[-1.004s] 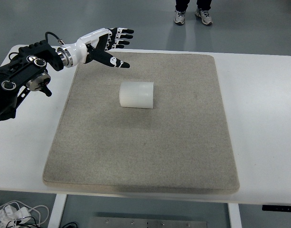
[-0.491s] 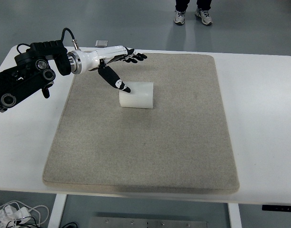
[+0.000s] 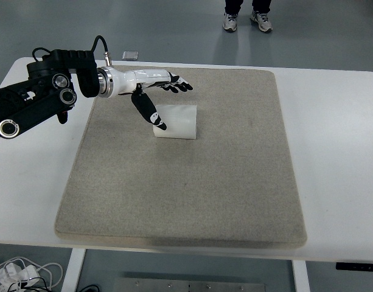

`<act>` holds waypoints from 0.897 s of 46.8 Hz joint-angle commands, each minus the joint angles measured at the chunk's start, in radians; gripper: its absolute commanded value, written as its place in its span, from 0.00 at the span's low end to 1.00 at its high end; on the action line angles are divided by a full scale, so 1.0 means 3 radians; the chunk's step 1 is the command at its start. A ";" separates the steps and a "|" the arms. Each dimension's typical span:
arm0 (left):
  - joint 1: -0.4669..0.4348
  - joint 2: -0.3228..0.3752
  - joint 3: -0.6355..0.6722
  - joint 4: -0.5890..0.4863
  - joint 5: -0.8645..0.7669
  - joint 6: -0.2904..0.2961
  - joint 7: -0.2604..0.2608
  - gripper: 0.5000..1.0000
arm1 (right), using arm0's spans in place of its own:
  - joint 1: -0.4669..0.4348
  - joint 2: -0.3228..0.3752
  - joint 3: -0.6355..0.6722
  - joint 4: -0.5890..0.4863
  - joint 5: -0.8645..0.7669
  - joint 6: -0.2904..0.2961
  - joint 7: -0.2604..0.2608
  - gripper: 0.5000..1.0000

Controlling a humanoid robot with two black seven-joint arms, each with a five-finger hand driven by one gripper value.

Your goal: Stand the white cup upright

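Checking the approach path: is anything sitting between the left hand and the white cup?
Nothing. In the head view the left hand is open right at the lying white cup, with only bare grey mat around.

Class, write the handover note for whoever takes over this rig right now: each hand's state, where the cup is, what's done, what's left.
Left hand: open, fingers spread above the white cup, thumb hanging down at the cup's left end; no grasp yet.
Right hand: not in view.
Cup: lying on its side on the grey mat, in the far part.
Done: the hand is in place at the cup.
Left: grasp the cup, stand it upright on the mat, release.
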 commanded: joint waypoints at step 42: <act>-0.0077 -0.0544 0.0228 0.0425 0.0517 0.0031 0.0075 0.96 | -0.0001 0.0000 0.0000 -0.0004 0.0000 0.0000 0.0000 0.90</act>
